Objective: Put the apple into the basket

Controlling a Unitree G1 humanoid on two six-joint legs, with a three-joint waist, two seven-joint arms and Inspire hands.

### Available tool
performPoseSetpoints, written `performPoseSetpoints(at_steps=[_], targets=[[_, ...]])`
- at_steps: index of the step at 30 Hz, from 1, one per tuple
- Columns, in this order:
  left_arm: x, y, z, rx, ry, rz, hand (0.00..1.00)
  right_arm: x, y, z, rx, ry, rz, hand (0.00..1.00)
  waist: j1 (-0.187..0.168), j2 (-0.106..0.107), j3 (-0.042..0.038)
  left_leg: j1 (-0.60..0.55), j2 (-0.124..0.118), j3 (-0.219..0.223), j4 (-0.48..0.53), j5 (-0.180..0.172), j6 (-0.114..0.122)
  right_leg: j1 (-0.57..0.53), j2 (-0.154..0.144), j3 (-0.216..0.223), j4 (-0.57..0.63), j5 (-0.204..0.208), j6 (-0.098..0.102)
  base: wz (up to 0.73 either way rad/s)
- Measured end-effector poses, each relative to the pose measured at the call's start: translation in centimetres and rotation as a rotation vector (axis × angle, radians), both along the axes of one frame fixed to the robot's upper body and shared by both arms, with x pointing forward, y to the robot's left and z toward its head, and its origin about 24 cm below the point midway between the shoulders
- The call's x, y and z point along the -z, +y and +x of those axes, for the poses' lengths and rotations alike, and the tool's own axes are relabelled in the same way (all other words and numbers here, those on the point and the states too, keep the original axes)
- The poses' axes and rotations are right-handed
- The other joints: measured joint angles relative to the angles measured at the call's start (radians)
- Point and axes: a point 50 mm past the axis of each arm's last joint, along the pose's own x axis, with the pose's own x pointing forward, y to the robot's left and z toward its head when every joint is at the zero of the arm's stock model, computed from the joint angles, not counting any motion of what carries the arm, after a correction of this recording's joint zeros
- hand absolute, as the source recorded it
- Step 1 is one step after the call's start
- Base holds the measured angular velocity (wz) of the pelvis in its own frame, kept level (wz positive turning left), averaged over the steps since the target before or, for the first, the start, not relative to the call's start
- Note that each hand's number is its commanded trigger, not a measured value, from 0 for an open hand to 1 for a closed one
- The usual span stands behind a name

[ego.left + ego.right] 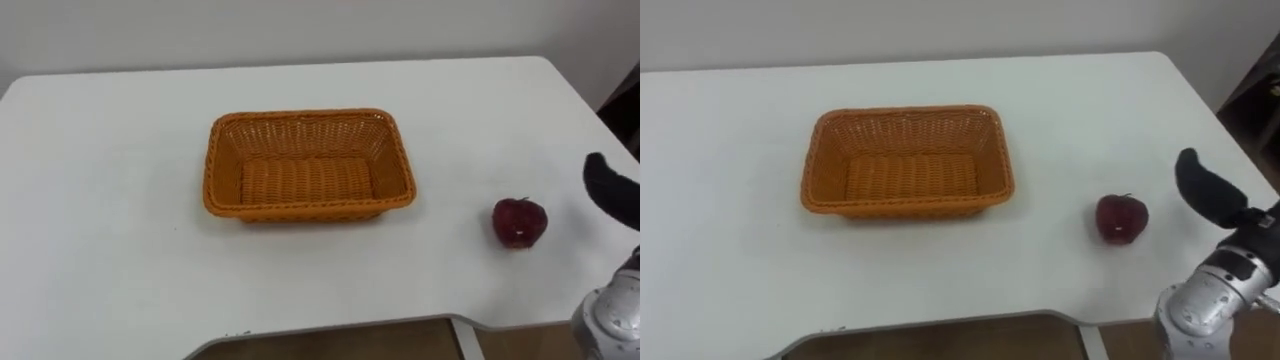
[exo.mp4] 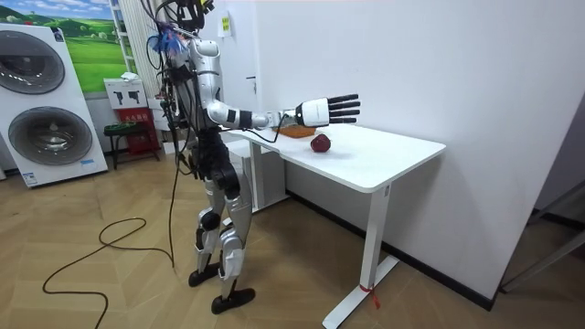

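Observation:
A dark red apple (image 1: 519,222) (image 1: 1122,219) (image 2: 320,143) rests on the white table (image 1: 110,250), to the right of an empty orange wicker basket (image 1: 225,200) (image 1: 825,200). My right hand (image 2: 329,110) (image 1: 1208,190) (image 1: 610,190) is raised over the table's right part, a little to the right of the apple and above it. Its dark fingers are stretched out straight and hold nothing. It is not touching the apple.
The table's front edge (image 1: 330,335) runs well below the basket, and its right edge lies just past the apple. I stand at the table's long front side; washing machines (image 2: 46,100) stand behind me at the room view's left.

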Motion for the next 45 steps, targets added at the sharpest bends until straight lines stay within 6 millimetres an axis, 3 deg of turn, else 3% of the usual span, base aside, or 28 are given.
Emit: performPoseSetpoints(at_steps=[10,21,27,31,36,45], targets=[[0.0,0.1,0.8,0.017,-0.017,-0.010,0.00,3.0,0.3,0.0,-0.148,0.193,0.025,0.00,0.021,0.009,0.0020,0.004,0.000,-0.004,-0.008,0.000,0.000,0.008,0.000,-0.003,-0.008,0.001,0.001,0.00],[-0.1,0.1,1.1,0.019,-0.024,-0.009,0.00,3.0,0.8,0.7,-0.240,0.226,0.029,0.00,0.026,-0.001,0.0078,0.012,0.000,-0.005,-0.009,0.000,0.000,0.018,0.000,-0.005,-0.009,0.001,0.001,0.00],[-0.1,0.2,0.8,0.016,-0.019,-0.009,0.00,3.2,1.1,0.8,-0.263,0.241,0.019,0.00,0.025,0.001,0.0064,0.015,0.000,-0.004,-0.008,0.000,0.000,0.020,0.000,-0.005,-0.009,0.001,0.001,0.00],[-0.1,0.2,0.8,0.013,-0.019,-0.010,0.00,4.2,1.3,0.5,-0.290,0.296,0.020,0.00,0.026,0.005,0.0004,0.018,0.000,-0.004,-0.007,0.000,0.000,0.025,0.000,-0.005,-0.009,0.001,0.001,0.00],[0.0,0.1,0.6,0.019,-0.009,-0.012,0.00,5.6,1.6,0.1,-0.315,0.376,0.005,0.00,0.025,0.006,0.0004,0.032,0.000,-0.004,-0.007,0.000,0.000,0.039,-0.001,-0.005,-0.008,0.001,0.001,0.00],[0.1,-0.2,0.7,0.049,-0.001,-0.020,0.00,7.3,1.8,-0.7,-0.373,0.496,-0.050,0.00,0.023,-0.010,-0.0052,0.035,0.000,-0.005,0.002,0.000,0.000,0.039,0.000,-0.002,-0.008,0.001,0.001,0.00]])
